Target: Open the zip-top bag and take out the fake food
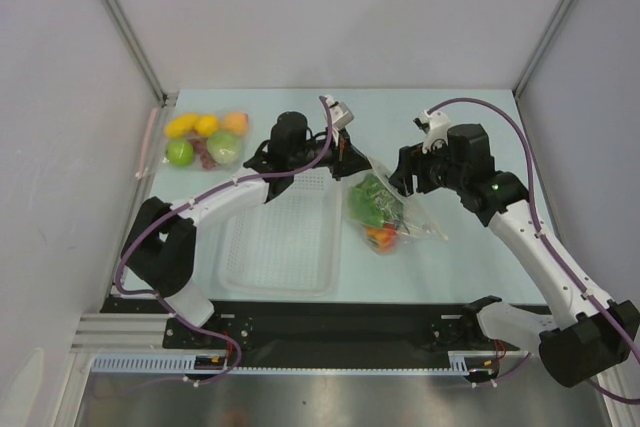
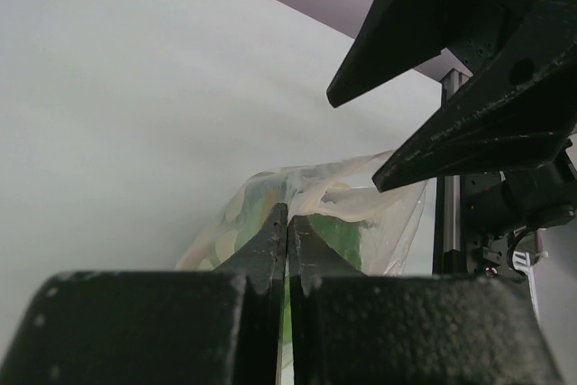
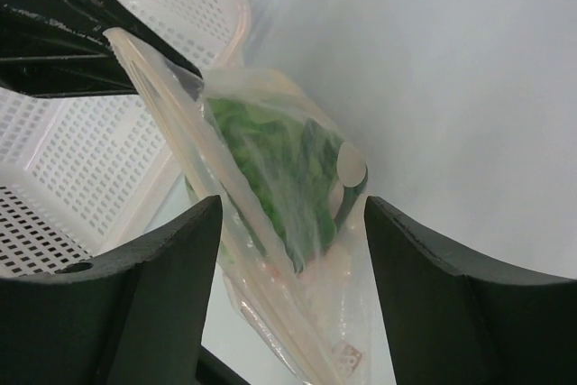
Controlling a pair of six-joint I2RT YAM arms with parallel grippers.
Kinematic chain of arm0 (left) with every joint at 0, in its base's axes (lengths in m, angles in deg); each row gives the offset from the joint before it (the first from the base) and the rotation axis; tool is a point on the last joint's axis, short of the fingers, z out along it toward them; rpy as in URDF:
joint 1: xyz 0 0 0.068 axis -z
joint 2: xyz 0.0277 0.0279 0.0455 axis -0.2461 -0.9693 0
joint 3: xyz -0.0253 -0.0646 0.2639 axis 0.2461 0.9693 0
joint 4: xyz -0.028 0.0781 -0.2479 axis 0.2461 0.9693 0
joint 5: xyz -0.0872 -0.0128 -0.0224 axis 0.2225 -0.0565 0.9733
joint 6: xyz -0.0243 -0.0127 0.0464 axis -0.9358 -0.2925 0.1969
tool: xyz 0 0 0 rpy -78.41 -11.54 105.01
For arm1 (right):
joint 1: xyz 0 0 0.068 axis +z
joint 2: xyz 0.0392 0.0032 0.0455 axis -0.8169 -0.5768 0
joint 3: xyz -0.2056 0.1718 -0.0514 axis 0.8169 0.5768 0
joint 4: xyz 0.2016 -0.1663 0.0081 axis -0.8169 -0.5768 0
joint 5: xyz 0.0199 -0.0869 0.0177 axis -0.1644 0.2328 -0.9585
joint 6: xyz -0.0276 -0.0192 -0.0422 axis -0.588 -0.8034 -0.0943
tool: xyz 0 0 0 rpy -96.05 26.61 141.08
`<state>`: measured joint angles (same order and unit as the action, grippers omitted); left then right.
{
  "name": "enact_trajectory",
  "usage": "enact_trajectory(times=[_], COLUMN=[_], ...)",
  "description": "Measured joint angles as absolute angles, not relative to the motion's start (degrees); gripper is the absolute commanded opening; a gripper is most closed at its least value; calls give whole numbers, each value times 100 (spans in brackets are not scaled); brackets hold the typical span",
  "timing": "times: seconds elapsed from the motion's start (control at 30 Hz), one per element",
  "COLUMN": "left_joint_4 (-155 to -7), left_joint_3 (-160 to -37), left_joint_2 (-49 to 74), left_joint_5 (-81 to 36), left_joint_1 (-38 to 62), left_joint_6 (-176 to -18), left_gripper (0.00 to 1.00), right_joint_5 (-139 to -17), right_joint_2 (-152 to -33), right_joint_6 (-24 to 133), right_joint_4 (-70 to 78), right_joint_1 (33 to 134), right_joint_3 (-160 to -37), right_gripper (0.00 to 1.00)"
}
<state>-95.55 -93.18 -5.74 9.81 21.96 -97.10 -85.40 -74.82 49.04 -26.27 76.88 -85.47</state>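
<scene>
The zip-top bag is clear, crinkly plastic, just right of the white basket. Inside it are the fake food pieces: a green lettuce head and a red tomato. My left gripper is shut on the bag's top edge, and the left wrist view shows its jaws pinching the plastic. My right gripper is open at the bag's upper right. In the right wrist view the bag and lettuce hang between its spread fingers without touching them.
The white basket lies flat left of the bag and also shows in the right wrist view. A second clear pouch of round fruits with a pink strip edge lies at the back left. Grey walls stand close on both sides.
</scene>
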Motion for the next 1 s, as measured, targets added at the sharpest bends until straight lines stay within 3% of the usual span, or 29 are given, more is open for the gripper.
enact_trajectory(times=[0.43,0.5,0.53,0.63,0.67,0.7,0.8,1.0], left_joint_4=[-9480,-9474,-9472,-9459,-9450,-9443,-9336,-9120], left_joint_3=[-9318,-9320,-9320,-9333,-9337,-9339,-9339,-9079], left_joint_2=[-567,-567,-567,-567,-565,-561,-484,364], left_joint_5=[984,984,984,981,981,964,756,-192], left_joint_1=[2229,2253,2266,2308,2319,2329,2353,2474], left_joint_6=[-9600,-9600,-9600,-9583,-9563,-9557,-9541,-9631], left_gripper=[0,0,1,22,29,43,63,71], right_joint_5=[-8711,-8791,-8835,-8975,-9006,-9019,-8997,-8861], right_joint_2=[-7631,-7672,-7685,-7723,-7731,-7733,-7731,-7674], right_joint_6=[4904,4904,4900,4896,4896,4924,4981,5193], right_joint_4=[-2282,-2258,-2245,-2245,-2236,-2227,-2219,-2221], right_joint_1=[7516,7518,7518,7516,7516,7518,7518,7516], right_joint_3=[-8354,-8245,-8197,-8131,-8133,-8133,-8133,-8133], right_gripper=[56,48,36,3,0,0,0,0])
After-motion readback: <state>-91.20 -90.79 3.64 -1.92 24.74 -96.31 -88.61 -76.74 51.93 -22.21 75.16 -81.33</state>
